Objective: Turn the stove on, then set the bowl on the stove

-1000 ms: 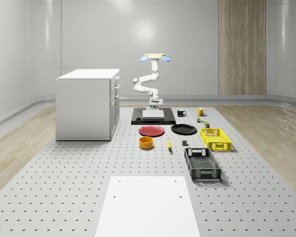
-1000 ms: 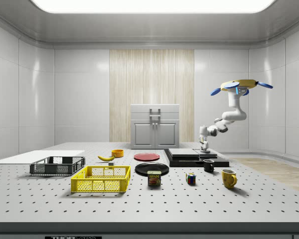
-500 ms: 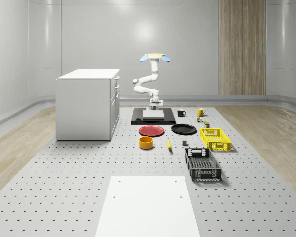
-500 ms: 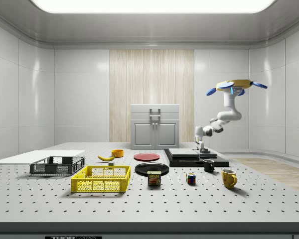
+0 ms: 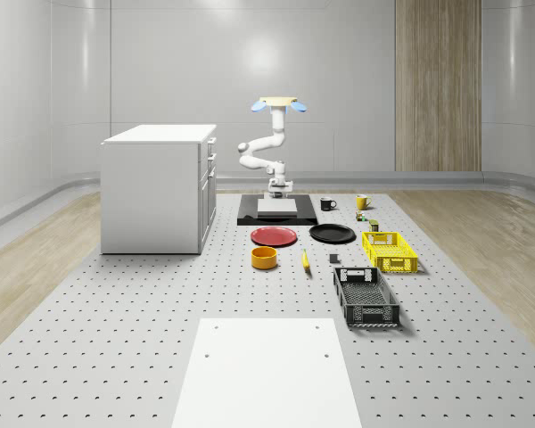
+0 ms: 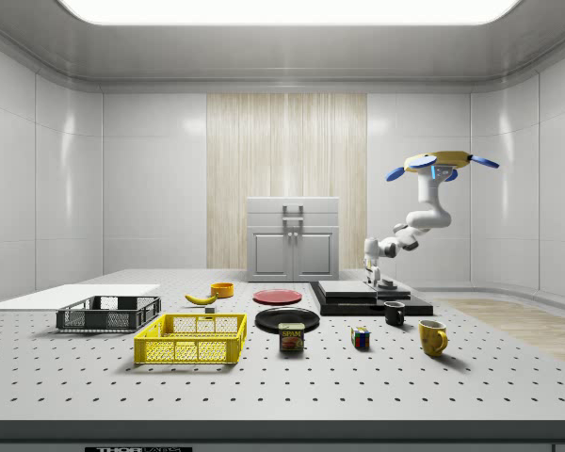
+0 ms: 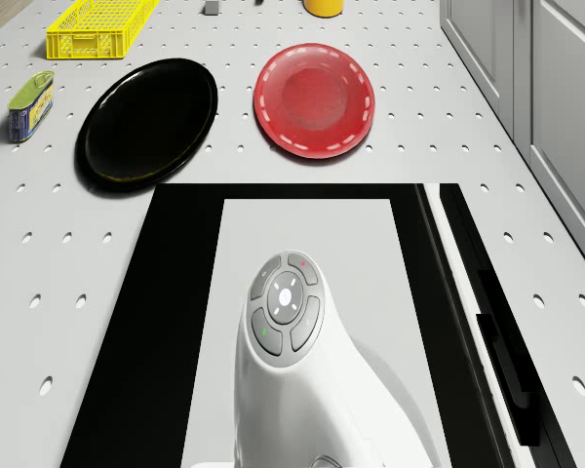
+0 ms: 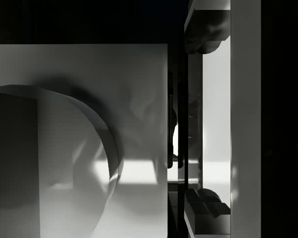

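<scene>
Hand [image 6: 378,281] low at the stove [image 6: 369,298], grip state unclear; drone [image 6: 439,164] has drifted toward the cabinet over last second, hovering above stove; switch-on phase; bowl [image 5: 264,258] untouched on worktop [image 5: 125,303].

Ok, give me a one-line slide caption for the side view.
Drone hovers beside the flat black stove, gripper lowered onto it; orange bowl waits apart.

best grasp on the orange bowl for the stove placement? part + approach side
Grip the rim of the orange bowl: one finger inside, one outside the wall. It sits upright and open-topped on the table, with low, straight walls, so come from above. The rim section facing away from the red plate looks least crowded; the banana lies to the whole-scene view's right of the bowl.
</scene>
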Controlling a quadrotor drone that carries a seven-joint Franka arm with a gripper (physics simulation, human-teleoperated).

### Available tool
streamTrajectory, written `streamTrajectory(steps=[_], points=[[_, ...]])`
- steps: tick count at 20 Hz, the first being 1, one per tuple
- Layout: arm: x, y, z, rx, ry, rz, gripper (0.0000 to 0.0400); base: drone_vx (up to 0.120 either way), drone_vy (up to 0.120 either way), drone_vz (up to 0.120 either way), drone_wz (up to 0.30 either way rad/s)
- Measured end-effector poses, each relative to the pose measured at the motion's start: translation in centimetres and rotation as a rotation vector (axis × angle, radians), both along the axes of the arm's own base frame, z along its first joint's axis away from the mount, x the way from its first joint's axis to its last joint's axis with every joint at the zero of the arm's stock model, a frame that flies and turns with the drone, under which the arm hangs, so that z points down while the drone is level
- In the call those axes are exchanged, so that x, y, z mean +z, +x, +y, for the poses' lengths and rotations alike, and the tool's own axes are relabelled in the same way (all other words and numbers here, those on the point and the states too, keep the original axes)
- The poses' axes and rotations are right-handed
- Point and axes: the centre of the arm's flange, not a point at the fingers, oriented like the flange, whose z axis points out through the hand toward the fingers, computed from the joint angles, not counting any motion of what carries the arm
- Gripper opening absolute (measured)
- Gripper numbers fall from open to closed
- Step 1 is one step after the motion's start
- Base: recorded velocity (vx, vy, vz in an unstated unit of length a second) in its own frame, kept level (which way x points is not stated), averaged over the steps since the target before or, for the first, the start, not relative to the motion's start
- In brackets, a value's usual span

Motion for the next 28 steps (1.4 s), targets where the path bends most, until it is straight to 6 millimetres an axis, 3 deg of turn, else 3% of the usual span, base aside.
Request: streamTrajectory(steps=[5,11,28], points=[[0.0,0.0,2.2,0.000,0.000,0.000,0.0400,0.008,0.000,0.000,0.000],[0.0,0.0,4.0,0.000,0.000,0.000,0.0400,0.120,0.000,0.000,0.000],[0.0,0.0,4.8,0.000,0.000,0.000,0.0400,0.120,0.000,0.000,0.000]])
